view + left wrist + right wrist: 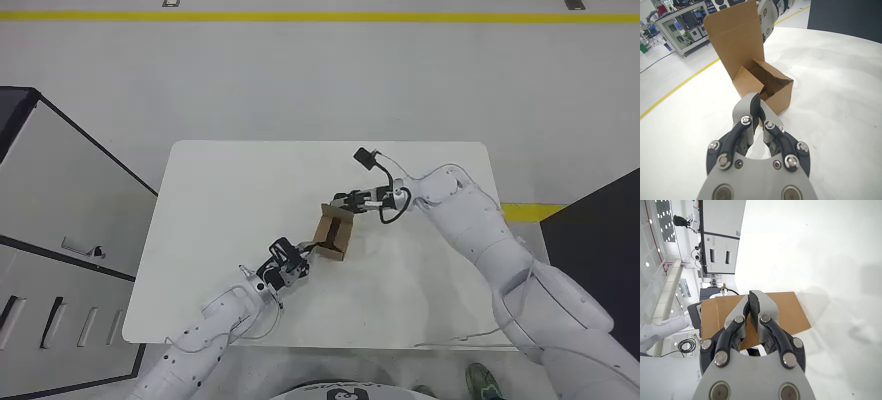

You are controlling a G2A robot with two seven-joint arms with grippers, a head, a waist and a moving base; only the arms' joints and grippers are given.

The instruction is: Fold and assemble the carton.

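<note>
A small brown carton (pixel 333 232) stands near the middle of the white table (pixel 230 190), its top open. In the left wrist view the carton (pixel 780 94) has a tall lid flap (pixel 736 37) standing upright and a side flap (pixel 746 81) folded partly inward. My left gripper (pixel 297 257) sits just beside the carton's near lower corner, shut with nothing between its fingers (pixel 755 106). My right gripper (pixel 347 200) is at the carton's far upper side, shut and up against the outer face of the lid flap (pixel 772 311); whether it presses on the flap I cannot tell.
A grey cabinet (pixel 50 220) stands off the table's left side. A dark panel (pixel 600 230) stands off its right side. Bare table surface lies all around the carton.
</note>
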